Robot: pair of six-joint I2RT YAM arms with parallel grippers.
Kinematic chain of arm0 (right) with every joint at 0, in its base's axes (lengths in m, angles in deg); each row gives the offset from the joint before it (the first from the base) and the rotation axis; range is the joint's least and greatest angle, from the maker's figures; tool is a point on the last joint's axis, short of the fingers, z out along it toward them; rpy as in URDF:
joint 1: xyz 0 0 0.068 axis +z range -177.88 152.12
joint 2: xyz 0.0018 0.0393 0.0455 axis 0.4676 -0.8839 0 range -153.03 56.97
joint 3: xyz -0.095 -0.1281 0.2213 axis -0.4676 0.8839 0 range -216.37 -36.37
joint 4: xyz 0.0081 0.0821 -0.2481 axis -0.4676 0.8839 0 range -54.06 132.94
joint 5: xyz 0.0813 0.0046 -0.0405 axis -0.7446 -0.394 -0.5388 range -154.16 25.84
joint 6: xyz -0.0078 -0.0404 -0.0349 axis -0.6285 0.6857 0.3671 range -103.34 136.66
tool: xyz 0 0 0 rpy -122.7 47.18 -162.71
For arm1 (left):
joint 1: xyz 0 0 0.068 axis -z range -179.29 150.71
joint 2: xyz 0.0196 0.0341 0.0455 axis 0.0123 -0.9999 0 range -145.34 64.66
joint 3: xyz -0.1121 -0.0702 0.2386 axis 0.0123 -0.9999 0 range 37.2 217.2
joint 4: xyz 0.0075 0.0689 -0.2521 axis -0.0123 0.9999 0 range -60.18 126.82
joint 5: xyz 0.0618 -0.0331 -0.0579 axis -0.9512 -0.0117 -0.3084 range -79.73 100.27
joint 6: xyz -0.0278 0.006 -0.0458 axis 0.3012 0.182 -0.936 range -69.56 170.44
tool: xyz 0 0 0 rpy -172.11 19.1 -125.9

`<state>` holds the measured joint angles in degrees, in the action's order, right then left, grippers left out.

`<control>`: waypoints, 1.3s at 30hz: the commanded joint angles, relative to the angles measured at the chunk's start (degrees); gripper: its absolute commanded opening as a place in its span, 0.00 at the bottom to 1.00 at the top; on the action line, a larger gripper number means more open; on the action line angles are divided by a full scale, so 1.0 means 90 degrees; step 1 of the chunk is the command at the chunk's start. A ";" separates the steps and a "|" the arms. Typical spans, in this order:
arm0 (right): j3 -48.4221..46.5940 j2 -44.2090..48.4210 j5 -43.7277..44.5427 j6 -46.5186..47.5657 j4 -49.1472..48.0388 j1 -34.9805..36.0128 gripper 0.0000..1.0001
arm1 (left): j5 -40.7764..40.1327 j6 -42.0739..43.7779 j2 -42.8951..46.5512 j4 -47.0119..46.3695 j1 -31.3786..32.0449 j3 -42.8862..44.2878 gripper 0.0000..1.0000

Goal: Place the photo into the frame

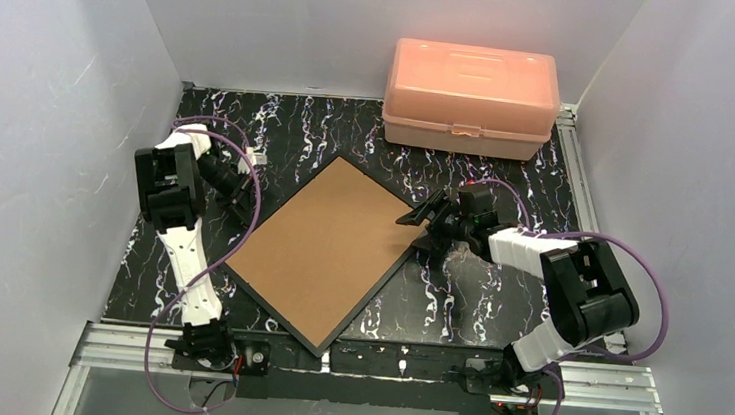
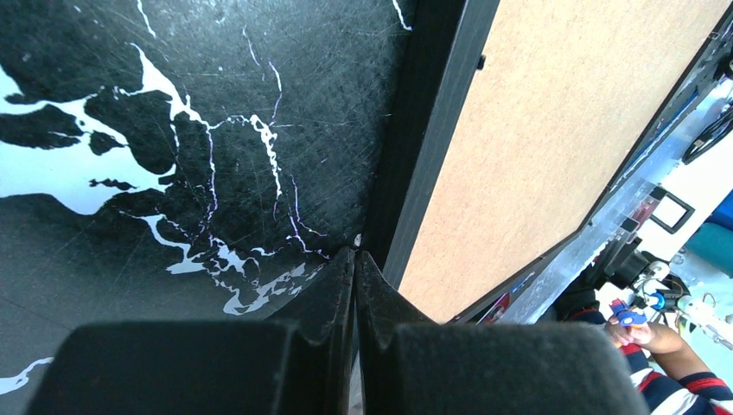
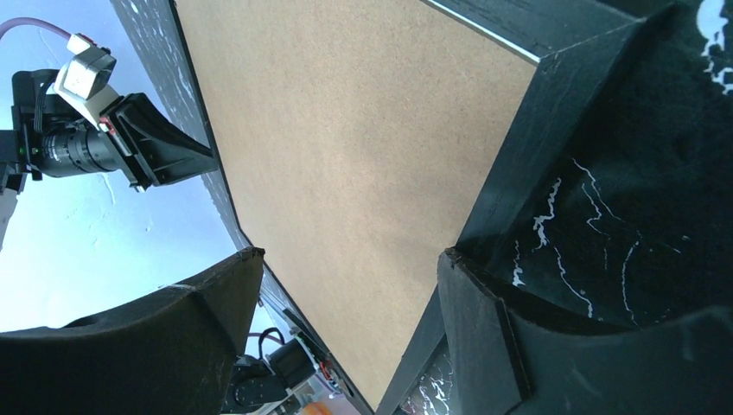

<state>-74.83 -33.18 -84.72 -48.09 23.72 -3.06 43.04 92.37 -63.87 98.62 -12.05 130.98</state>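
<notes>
The frame (image 1: 325,249) lies face down at the middle of the black marbled table, its brown fibreboard back up and thin black rim showing. The photo is out of view. My left gripper (image 1: 242,200) is shut on nothing, its tips (image 2: 356,253) low over the table just beside the frame's left rim (image 2: 423,156). My right gripper (image 1: 420,227) stands open at the frame's right edge. In the right wrist view the brown back (image 3: 346,147) and black rim fill the gap of that gripper (image 3: 350,255), and neither finger clamps it.
A pink plastic box (image 1: 472,96) stands shut at the back of the table, right of centre. White walls close in the left, back and right sides. A metal rail (image 1: 380,361) runs along the near edge by the arm bases.
</notes>
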 commanded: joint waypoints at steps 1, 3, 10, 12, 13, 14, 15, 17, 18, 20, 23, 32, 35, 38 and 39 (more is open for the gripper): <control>0.0122 -0.0433 0.0351 0.0159 0.0294 0.0095 0.82 | -0.0203 0.0145 0.0170 -0.0173 0.0123 -0.0156 0.00; 0.0123 -0.0484 0.0360 0.0161 0.0287 0.0111 0.82 | -0.0211 0.0138 0.0170 -0.0183 0.0132 -0.0162 0.00; 0.0140 -0.0559 0.0422 0.0151 0.0285 0.0148 0.81 | -0.0234 0.0141 0.0155 -0.0241 0.0174 -0.0191 0.00; 0.0156 -0.0569 0.0439 0.0153 0.0299 0.0152 0.81 | -0.0214 0.0123 0.0119 -0.0242 0.0205 -0.0155 0.00; 0.0152 -0.0569 0.0454 0.0153 0.0311 0.0148 0.81 | -0.0207 0.0110 0.0099 -0.0242 0.0218 -0.0127 0.00; 0.0158 -0.0578 0.0466 0.0154 0.0313 0.0146 0.80 | -0.0200 0.0086 0.0080 -0.0242 0.0232 -0.0089 0.00; 0.0154 -0.0581 0.0480 0.0156 0.0314 0.0152 0.80 | -0.0195 0.0071 0.0038 -0.0242 0.0258 -0.0045 0.00; 0.0154 -0.0605 0.0490 0.0158 0.0326 0.0147 0.80 | -0.0187 0.0044 -0.0008 -0.0242 0.0306 0.0027 0.00; 0.0153 -0.0615 0.0507 0.0158 0.0339 0.0148 0.80 | -0.0180 0.0023 -0.0028 -0.0242 0.0324 0.0059 0.00; 0.0160 -0.0625 0.0512 0.0152 0.0338 0.0143 0.80 | -0.0094 -0.0028 -0.0027 -0.0206 0.0352 0.0122 0.06; 0.0167 -0.0646 0.0514 0.0159 0.0329 0.0152 0.79 | 0.0106 -0.0025 -0.0034 0.0012 0.0353 0.0370 0.16; 0.0146 -0.0677 0.0514 0.0141 0.0264 0.0150 0.79 | 0.0141 0.0074 -0.0201 0.0120 0.0353 0.0382 0.18; 0.0136 -0.0667 0.0519 0.0136 0.0278 0.0151 0.79 | 0.0178 0.0113 -0.0197 0.0119 0.0353 0.0307 0.17; 0.0123 -0.0685 0.0524 0.0144 0.0278 0.0146 0.79 | 0.0316 0.0188 -0.0181 0.0270 0.0353 0.0366 0.18; 0.0139 -0.0686 0.0526 0.0135 0.0284 0.0148 0.78 | 0.0352 0.0223 -0.0183 0.0375 0.0340 0.0466 0.19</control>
<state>-74.94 -35.62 -85.38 -49.23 19.58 -2.63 43.24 92.44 -64.70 99.16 -9.25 134.23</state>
